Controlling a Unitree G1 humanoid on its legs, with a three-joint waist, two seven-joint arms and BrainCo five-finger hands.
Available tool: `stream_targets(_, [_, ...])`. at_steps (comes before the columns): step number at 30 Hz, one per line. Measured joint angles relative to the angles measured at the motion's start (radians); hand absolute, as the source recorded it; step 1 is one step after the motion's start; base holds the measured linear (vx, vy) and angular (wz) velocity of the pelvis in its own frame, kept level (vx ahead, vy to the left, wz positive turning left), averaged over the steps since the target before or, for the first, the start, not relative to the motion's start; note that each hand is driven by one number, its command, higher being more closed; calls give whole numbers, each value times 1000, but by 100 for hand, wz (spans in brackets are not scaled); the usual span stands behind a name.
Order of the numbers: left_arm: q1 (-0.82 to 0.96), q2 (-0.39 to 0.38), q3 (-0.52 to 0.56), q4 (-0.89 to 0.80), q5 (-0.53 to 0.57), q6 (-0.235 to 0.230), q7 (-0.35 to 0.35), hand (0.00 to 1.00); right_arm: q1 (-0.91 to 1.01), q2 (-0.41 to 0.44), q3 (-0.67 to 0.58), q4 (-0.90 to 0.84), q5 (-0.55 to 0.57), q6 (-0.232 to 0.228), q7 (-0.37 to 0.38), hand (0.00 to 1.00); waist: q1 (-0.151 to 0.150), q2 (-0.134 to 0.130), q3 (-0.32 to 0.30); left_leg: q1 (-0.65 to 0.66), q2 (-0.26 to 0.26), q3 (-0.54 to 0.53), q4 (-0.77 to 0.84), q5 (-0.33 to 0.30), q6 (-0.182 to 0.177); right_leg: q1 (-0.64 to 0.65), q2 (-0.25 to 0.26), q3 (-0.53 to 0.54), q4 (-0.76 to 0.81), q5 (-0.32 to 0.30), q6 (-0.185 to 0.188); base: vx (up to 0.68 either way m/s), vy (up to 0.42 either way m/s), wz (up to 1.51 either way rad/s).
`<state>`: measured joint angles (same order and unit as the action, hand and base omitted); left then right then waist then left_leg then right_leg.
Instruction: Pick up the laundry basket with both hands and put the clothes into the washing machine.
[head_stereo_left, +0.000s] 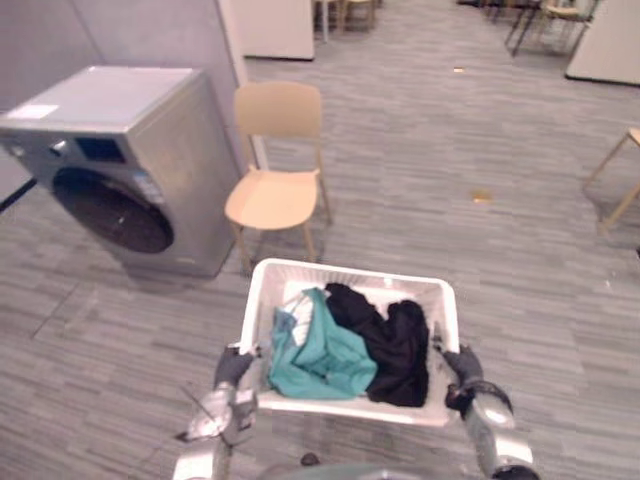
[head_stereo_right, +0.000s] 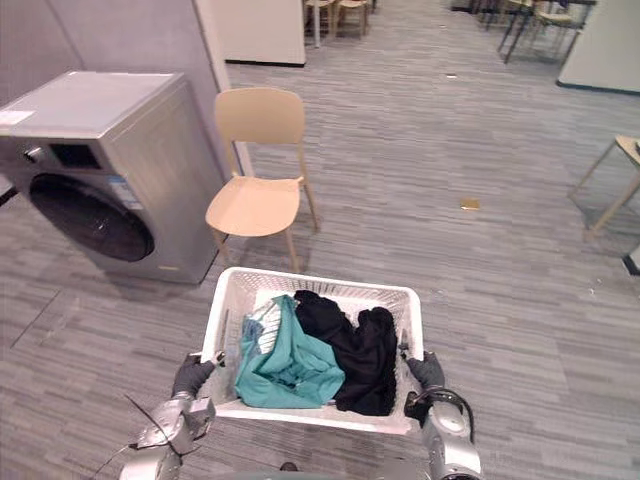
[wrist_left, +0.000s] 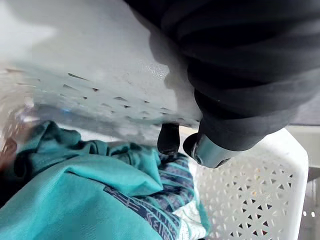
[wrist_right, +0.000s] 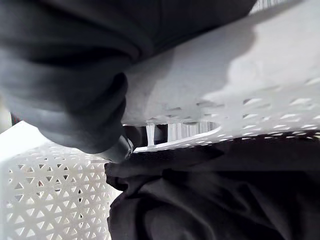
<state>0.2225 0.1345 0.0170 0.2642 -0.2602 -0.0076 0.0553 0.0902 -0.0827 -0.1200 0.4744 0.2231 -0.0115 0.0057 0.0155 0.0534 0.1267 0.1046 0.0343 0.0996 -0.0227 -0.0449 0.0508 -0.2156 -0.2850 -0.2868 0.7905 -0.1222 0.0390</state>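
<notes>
Laundry basket (head_stereo_left: 350, 272) is held between both hands, in front of the robot and above the floor (head_stereo_left: 450, 200). Left hand (head_stereo_left: 233, 368) is clamped on the left side wall, with a dark fingertip (wrist_left: 169, 139) hooked over the rim. Right hand (head_stereo_left: 462, 366) is curled round the right rim in the same way. A teal garment (head_stereo_left: 322, 355) and a black garment (head_stereo_left: 396, 345) are piled inside, touching. Washing machine (head_stereo_left: 120, 150) is seen ahead to the left, well apart from the basket, door apparently shut. A beige chair (head_stereo_left: 275, 195) is placed just beside it.
</notes>
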Motion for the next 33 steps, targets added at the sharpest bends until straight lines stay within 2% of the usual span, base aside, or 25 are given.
stream_targets(2, [0, -2, -5, 0, 0, 0, -4, 100, 15, -2, -2, -18, 0, 0, -2, 100, -5, -1, 7, 2, -6, -27, 2, -8, 11, -29, 72, 13, -83, -41, 17, 171, 46, 54])
stream_targets(3, [-3, -4, -4, -1, 0, 0, -8, 100, 20, -1, -3, -33, 1, 0, -4, 100, -5, -14, 15, 9, -19, -41, 0, -17, 19, -55, 112, 9, -195, -38, 18, 235, -6, 51])
stream_targets(5, [-8, -5, -5, -1, 0, 0, -10, 100, 24, -2, -5, -39, 1, 1, -7, 100, -5, -21, 23, 21, -27, -55, 0, -36, 16, -66, 179, 16, -456, 22, 20, 235, -59, 42])
stream_targets(6, [-8, -4, -5, -1, 0, 1, -12, 100, 29, -1, -5, -46, 2, 1, -9, 100, -6, -27, 24, 33, -39, -72, 1, -54, 14, -67, 199, 26, -591, 86, 19, 336, -115, 57])
stream_targets(7, [-8, -5, -8, -1, 0, 1, -12, 100, 39, -2, -5, -56, 2, 1, -11, 100, -11, -36, 25, 46, -52, -103, 19, -84, 10, -64, 204, 68, -653, 134, -5, 469, -188, 71])
stream_targets(9, [-5, -10, -16, -1, 3, 2, -15, 100, 64, -1, -5, -77, 3, 1, -15, 100, -35, -41, 22, 64, -54, -165, 76, -156, -3, -23, 198, 92, -645, 184, -62, 403, -208, 95])
stream_targets(10, [-4, -17, -17, -1, 6, 3, -15, 100, 70, -2, -6, -83, 4, 1, -16, 100, -40, -32, 20, 72, -42, -175, 97, -183, -10, -17, 201, 75, -620, 203, -67, 523, -242, 78])
stream_targets(11, [4, -35, -15, -5, 7, 3, -16, 100, 70, -15, -7, -91, 4, 1, -16, 100, -33, 5, 0, 71, 4, -175, 159, -220, -32, -10, 230, 36, -581, 152, -72, 670, -263, 50])
stream_targets(13, [2, -39, -14, -24, 7, 2, -17, 100, 71, -16, -12, -103, 4, 2, -16, 100, -33, 10, -2, 15, 29, -146, 337, -227, -42, 47, 254, 1, -592, 117, -88, 615, -225, 47])
stream_targets(14, [4, -43, -14, -31, 7, 2, -19, 100, 76, -16, -17, -116, 4, 2, -14, 100, -32, 13, 0, -43, 55, -123, 543, -211, -67, 115, 274, -18, -617, 101, -95, 518, -195, 36])
stream_targets(15, [5, -48, -14, -38, 7, 2, -21, 100, 82, -21, -18, -132, 4, 2, -10, 100, -27, 17, 5, -124, 90, -113, 813, -143, -178, 192, 294, -29, -643, 83, -104, 506, -178, 26])
stream_targets(16, [9, -52, -13, -45, 7, 1, -23, 100, 84, -26, -18, -142, 7, 1, -8, 100, -24, 20, 8, -161, 109, -100, 942, -121, -215, 229, 303, -31, -656, 79, -111, 450, -128, 5])
stream_targets(17, [23, -57, -12, -69, 7, -1, -27, 100, 83, -30, -18, -148, 11, -1, -5, 100, -23, 19, 14, -231, 149, -50, 1148, -114, -227, 296, 312, -25, -683, 71, -119, 391, -96, -15])
stream_targets(18, [24, -58, -12, -76, 7, -4, -31, 100, 82, -32, -18, -151, 16, -3, -5, 100, -16, 7, 22, -283, 193, 9, 1247, -128, -203, 346, 312, -6, -716, 71, -119, 363, -81, -22])
stream_targets(21, [14, -59, -8, -77, 7, -8, -31, 100, 70, -33, -21, -163, 23, 0, -5, 100, 1, -2, 31, -359, 281, 104, 1130, -172, -132, 405, 286, 49, -770, 60, -101, 297, 41, -46])
stream_targets(23, [14, -59, -7, -68, 7, -7, -31, 100, 66, -32, -21, -148, 24, 1, -5, 100, 2, -16, 40, -365, 308, 101, 880, -169, -136, 413, 248, 76, -754, 46, -79, 259, 195, -55])
stream_targets(24, [17, -64, -7, -67, 7, -7, -31, 100, 65, -35, -22, -141, 24, 3, -5, 100, -2, -29, 48, -340, 322, 56, 653, -152, -161, 408, 210, 98, -721, 21, -50, 229, 248, -54])
stream_targets(25, [17, -67, -7, -66, 7, -6, -31, 100, 65, -36, -23, -141, 24, 3, -5, 100, -4, -31, 49, -340, 326, 19, 592, -143, -176, 404, 197, 105, -703, 5, -35, 286, 364, -56])
stream_targets(27, [17, -72, -8, -65, 7, -1, -31, 100, 65, -46, -23, -137, 24, 2, -5, 100, -14, -31, 49, -333, 333, -85, 470, -99, -177, 384, 162, 134, -630, -49, 9, 227, 375, -37])
stream_targets(28, [18, -76, -12, -58, 7, -1, -31, 100, 66, -54, -18, -135, 25, 1, -4, 100, -20, -27, 45, -312, 333, -142, 412, -18, -189, 366, 135, 163, -576, -101, 59, 237, 493, -34])
stream_targets(29, [20, -81, -12, -56, 7, -1, -31, 100, 67, -58, -17, -134, 25, 1, -4, 100, -24, -17, 39, -301, 334, -153, 395, 30, -185, 365, 134, 174, -566, -118, 77, 242, 524, -40])
stream_targets(30, [28, -99, -16, -50, 7, -1, -31, 100, 72, -77, -17, -132, 28, 2, -1, 100, -30, 29, 11, -277, 337, -147, 363, 95, -204, 364, 139, 186, -563, -138, 114, 288, 590, -8])
stream_targets(31, [9, -80, -17, -28, 7, 0, -30, 100, 65, -69, -18, -101, 37, 1, -1, 100, -45, 17, -14, -258, 328, -118, 329, -30, -310, 366, 110, 183, -559, -147, 161, 313, 574, -1])
stream_targets(32, [-11, -42, -15, -8, 7, 1, -27, 100, 50, -35, -17, -69, 38, 2, -5, 100, -43, -38, -12, -255, 290, -89, 341, -27, -297, 366, 66, 189, -560, -144, 164, 300, 526, -2])
stream_targets(33, [-15, 4, -17, 1, 6, 3, -26, 100, 47, -11, -6, -62, 39, 17, -6, 100, -29, -63, -16, -249, 256, -69, 339, -35, -287, 365, 38, 192, -582, -109, 170, 278, 394, -21])
